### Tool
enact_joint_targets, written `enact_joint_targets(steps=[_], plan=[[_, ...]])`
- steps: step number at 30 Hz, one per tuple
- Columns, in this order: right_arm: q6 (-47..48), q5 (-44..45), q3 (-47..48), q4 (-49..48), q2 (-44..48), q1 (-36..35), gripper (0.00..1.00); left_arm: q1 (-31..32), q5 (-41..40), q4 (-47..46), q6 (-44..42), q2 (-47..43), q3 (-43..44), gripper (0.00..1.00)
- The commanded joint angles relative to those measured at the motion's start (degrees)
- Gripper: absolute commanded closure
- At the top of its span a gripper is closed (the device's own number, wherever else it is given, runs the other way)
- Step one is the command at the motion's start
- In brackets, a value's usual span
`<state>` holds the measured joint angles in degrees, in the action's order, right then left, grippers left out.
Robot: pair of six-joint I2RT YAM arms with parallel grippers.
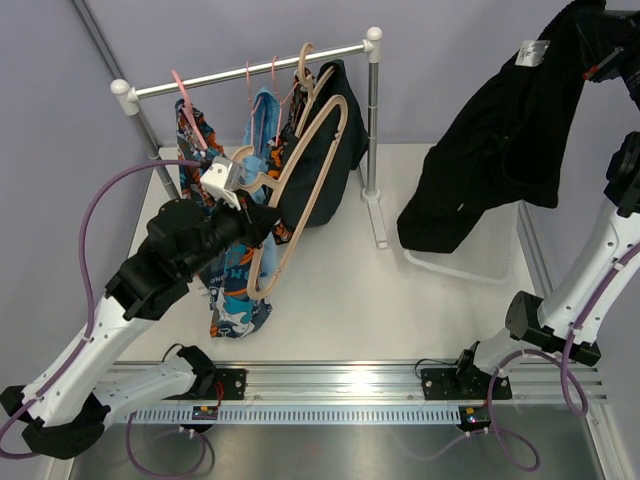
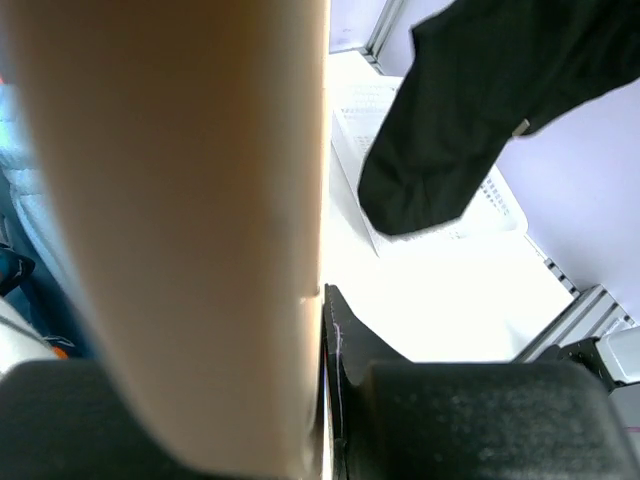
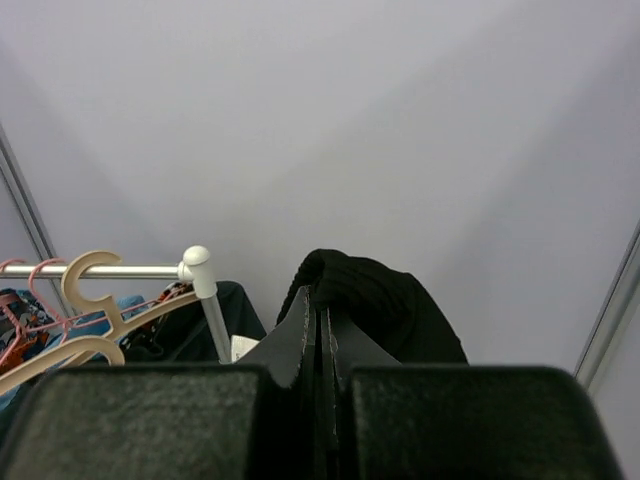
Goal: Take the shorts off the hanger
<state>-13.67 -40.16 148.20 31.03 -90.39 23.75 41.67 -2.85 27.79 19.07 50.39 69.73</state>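
White table (image 1: 330, 290) below. My right pincer (image 3: 321, 300), shut, pinches limp, light black shorts (image 1: 500, 140) at the waistband; my left pincer (image 1: 264, 224) clamps the hanger (image 2: 180, 200).

The only readable text showing in any view is a few letters on the patterned garment on the rack. A white tag (image 1: 530, 53) is sitting on the black shorts (image 1: 500, 140) hanging at top right, but its print is coming out too small to make out in the top view.

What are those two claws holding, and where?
The right gripper pinches a fold at the top of the black shorts; the left gripper clamps the beige hanger on one arm.
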Motion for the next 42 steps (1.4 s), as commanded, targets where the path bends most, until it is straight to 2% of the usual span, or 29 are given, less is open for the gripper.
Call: enact_joint_targets(steps=[1,7,11,15,19,20,25,32,38,42], plan=[[-5.23,-2.02,0.87,-7.12,-1.10,1.74,1.00,0.34,1.62,-3.44,0.09,0.41,0.31,1.00],[-3.99,-2.73,-2.39,-7.65,-2.33,1.92,1.00,0.34,1.80,-3.27,0.00,1.11,0.32,1.00],[-8.55,-8.60,-6.07,-9.14,-3.13,1.74,1.00,0.34,1.80,-3.36,-0.09,1.29,0.40,1.00],[-4.45,-11.60,-16.06,-7.74,-0.58,-1.85,1.00,0.34,1.62,-3.36,-0.17,2.08,0.84,1.00],[-0.74,-10.56,-24.43,-5.71,2.49,-7.92,1.00,0.34,0.39,-0.90,0.09,4.01,2.77,1.00],[-0.66,-9.94,-29.15,-6.15,3.02,-8.45,1.00,0.34,0.04,-0.46,0.26,4.80,3.30,1.00],[0.31,-7.83,-43.15,-9.14,6.79,-8.81,1.00,0.34,-1.89,2.17,0.70,6.47,5.23,1.00],[6.29,-2.21,-69.22,-10.28,14.88,-7.49,1.00,0.43,-1.81,2.53,1.23,10.34,9.53,1.00],[11.81,1.04,-79.46,-9.67,20.16,-2.83,1.00,1.13,-2.42,2.79,1.32,15.61,14.11,1.00],[18.14,2.98,-80.00,-3.37,15.09,-2.83,1.00,1.48,-3.82,3.85,2.20,19.56,17.80,1.00]])
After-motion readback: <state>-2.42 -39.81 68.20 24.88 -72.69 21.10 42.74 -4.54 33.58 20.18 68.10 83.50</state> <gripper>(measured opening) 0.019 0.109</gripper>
